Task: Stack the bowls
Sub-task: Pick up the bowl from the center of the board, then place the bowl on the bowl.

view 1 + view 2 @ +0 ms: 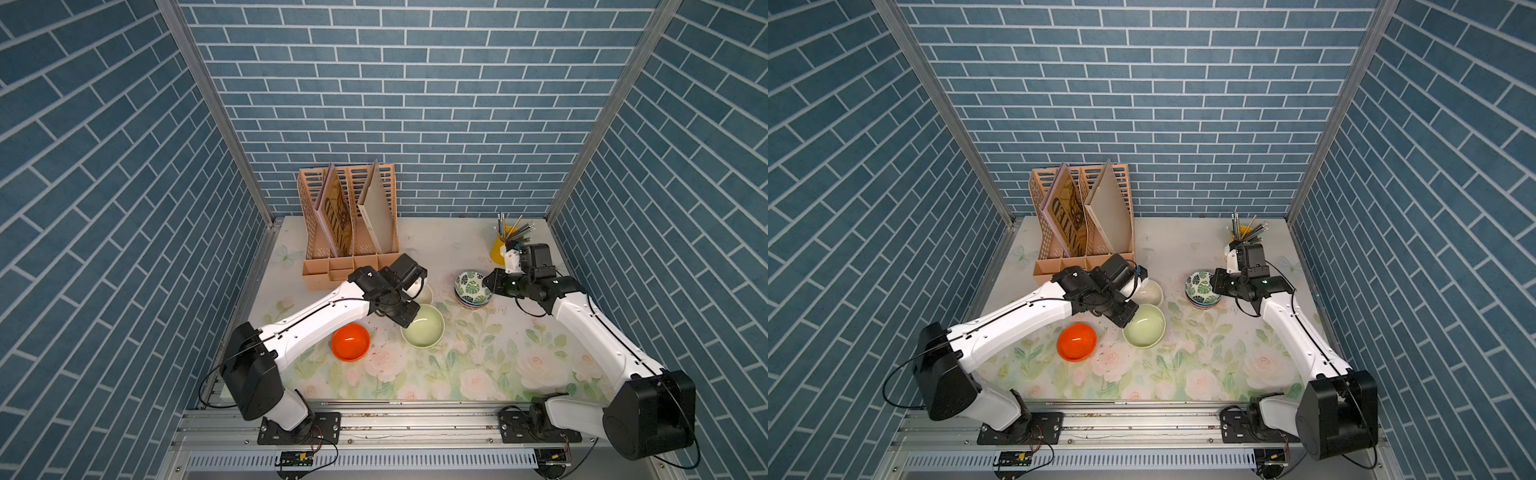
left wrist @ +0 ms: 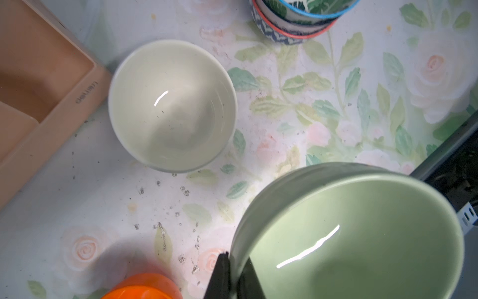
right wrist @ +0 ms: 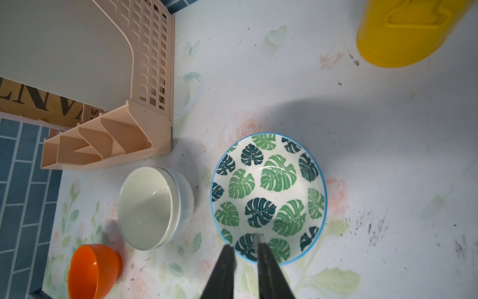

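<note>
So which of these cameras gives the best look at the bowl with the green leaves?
The right wrist view: the leaf bowl fills the middle, its inside pattern clear. In both top views the bowl is small, sitting atop a stack of patterned bowls. The left wrist view catches only a slice at the frame edge.

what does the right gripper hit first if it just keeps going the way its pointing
Most likely the inside of the leaf-patterned bowl: the right gripper points straight into it, tips over its rim. How high above it they hang is unclear.
</note>
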{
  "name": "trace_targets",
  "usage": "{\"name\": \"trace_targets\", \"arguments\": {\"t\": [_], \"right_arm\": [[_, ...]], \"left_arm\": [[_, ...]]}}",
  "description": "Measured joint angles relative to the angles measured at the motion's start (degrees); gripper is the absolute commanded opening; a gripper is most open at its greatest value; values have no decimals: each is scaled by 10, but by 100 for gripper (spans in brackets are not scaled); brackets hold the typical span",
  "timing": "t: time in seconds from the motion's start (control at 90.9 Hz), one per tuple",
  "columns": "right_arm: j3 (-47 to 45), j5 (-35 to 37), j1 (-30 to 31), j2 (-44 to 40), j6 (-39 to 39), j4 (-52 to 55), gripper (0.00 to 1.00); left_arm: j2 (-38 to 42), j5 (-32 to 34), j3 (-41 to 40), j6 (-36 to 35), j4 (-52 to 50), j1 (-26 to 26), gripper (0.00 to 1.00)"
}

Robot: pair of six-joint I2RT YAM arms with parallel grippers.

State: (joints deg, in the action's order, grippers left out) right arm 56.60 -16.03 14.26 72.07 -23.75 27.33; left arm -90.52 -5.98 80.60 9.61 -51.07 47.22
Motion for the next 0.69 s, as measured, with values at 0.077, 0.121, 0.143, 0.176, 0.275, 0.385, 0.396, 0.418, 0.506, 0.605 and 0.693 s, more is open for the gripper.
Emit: {"name": "trace_targets", "arguments": {"t": [0.077, 0.121, 0.143, 0.176, 0.275, 0.385, 0.396, 0.418, 0.506, 0.605, 0.693], "right_arm": [[0, 1, 0, 0, 0, 0, 21], [0, 2, 0, 0, 0, 0, 21], [0, 2, 0, 0, 0, 0, 21], [0, 2, 0, 0, 0, 0, 21], [0, 2, 0, 0, 0, 0, 21], [0, 4, 0, 0, 0, 0, 21], [0, 4, 0, 0, 0, 0, 21], [0, 4, 0, 0, 0, 0, 21], [0, 4, 0, 0, 0, 0, 21], [0, 4, 0, 0, 0, 0, 21], [0, 5, 0, 0, 0, 0, 21]], "left_arm": [[-26, 4, 36, -1, -14, -12, 0], [-41, 5, 56, -2, -21, -20, 0], [-47, 5, 64, -3, -23, -23, 0], [-58, 7, 79, -3, -27, -30, 0], [-85, 7, 116, -5, -39, -48, 0], [-111, 7, 149, -9, -48, -69, 0], [-114, 7, 152, -9, -50, -72, 0], [-118, 7, 157, -9, -52, -76, 0], [-136, 7, 175, -12, -56, -95, 0], [-152, 8, 189, -13, -62, -111, 0], [-164, 8, 199, -13, -64, -121, 0]]}}
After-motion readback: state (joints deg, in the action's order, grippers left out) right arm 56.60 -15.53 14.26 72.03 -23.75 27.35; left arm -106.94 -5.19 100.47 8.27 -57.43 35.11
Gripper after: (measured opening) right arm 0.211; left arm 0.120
